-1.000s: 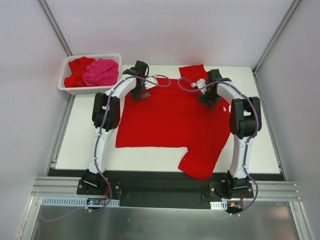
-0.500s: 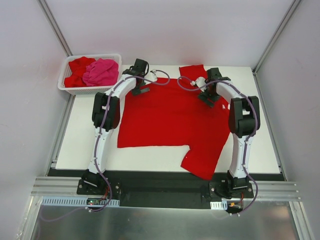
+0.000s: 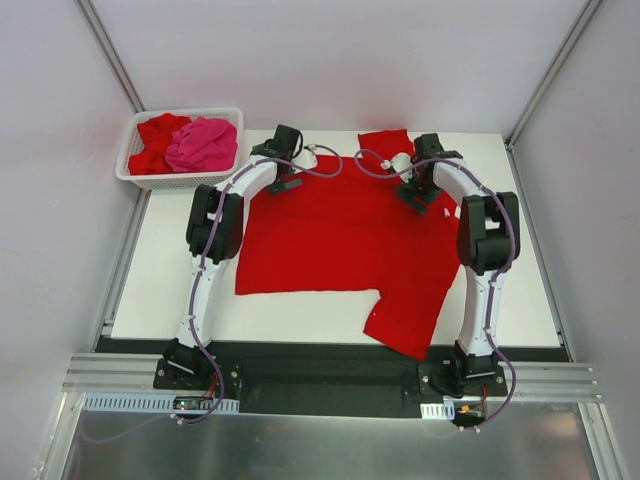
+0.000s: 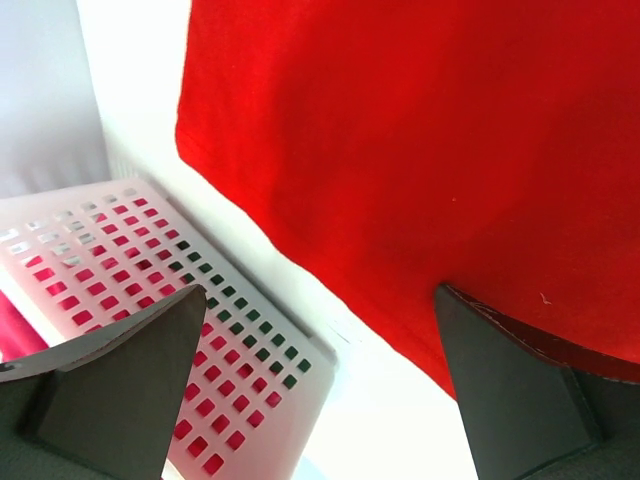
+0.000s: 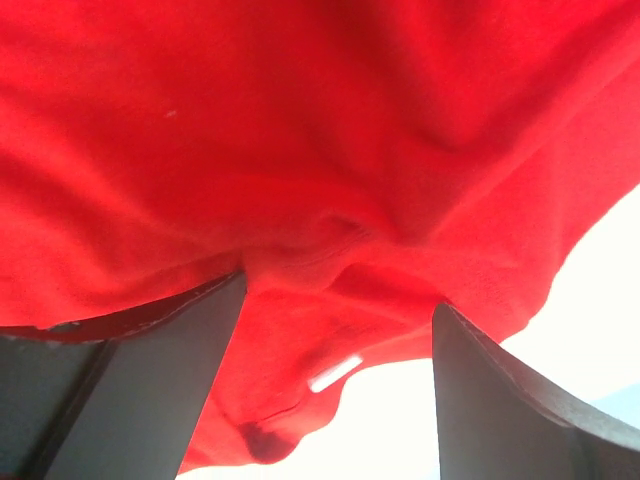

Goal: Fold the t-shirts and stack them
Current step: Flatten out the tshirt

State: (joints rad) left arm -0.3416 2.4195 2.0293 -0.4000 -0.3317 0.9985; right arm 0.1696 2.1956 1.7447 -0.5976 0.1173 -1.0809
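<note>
A bright red t-shirt (image 3: 330, 240) lies spread over the white table (image 3: 160, 290). One sleeve (image 3: 385, 142) reaches the far edge and another (image 3: 405, 325) hangs toward the near edge. My left gripper (image 3: 284, 184) hovers at the shirt's far left corner. In the left wrist view it (image 4: 320, 295) is wide open, with the basket's corner, table and the cloth's edge (image 4: 400, 120) between its fingers. My right gripper (image 3: 417, 194) is above the collar area. In the right wrist view it (image 5: 340, 295) is open over wrinkled red cloth (image 5: 300, 120) with a small white label (image 5: 335, 372).
A white lattice basket (image 3: 130, 172) stands on the table's far left corner. It holds a hot pink t-shirt (image 3: 203, 143) and a red one (image 3: 157, 130). Its corner (image 4: 120, 270) is close to my left fingers. Frame posts and grey walls enclose the table.
Both grippers have moved slightly toward the far edge. The red shirt has shifted a little with them, its near left corner drawn slightly right.
</note>
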